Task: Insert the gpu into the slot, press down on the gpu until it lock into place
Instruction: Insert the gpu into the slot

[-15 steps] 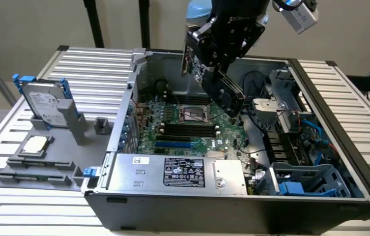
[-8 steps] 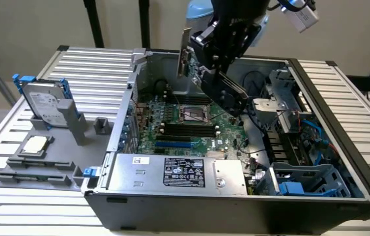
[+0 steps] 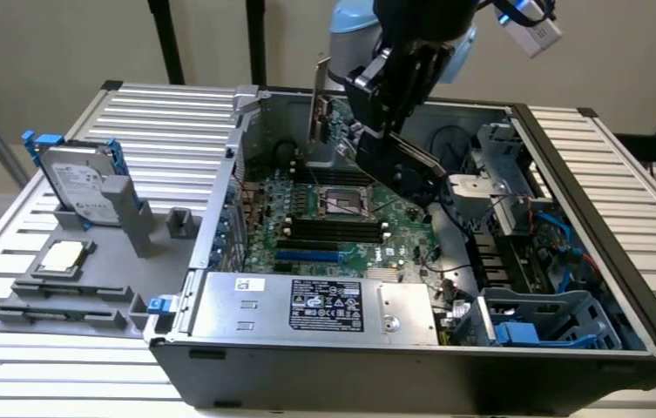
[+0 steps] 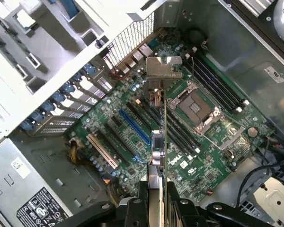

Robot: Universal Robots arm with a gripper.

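One gripper (image 3: pixel 383 111): closed on the gpu (image 3: pixel 328 117), which is pinched between the black fingers (image 4: pixel 182 210).
Gpu position: held in the air over the open computer case (image 3: pixel 421 376), above the far part of the motherboard (image 3: pixel 403 239); no contact with the board is seen.
Gpu attitude: carried on edge, the metal bracket end turned toward the perforated wall of the case; in the wrist view the card is seen edge-on.
Slot (image 3: pixel 307 256): bright blue and unoccupied, located on the motherboard between the black memory slots (image 3: pixel 334 230) and the grey power supply (image 3: pixel 316 305).
Gpu to slot: well apart, the card being held higher and farther back.
Processor socket (image 3: pixel 345 202): found beside the memory slots, below the held card.
Outside the case: a hard drive (image 3: pixel 77 187) is stood in a holder on the slatted table (image 3: pixel 49 374), at the exterior view's left.
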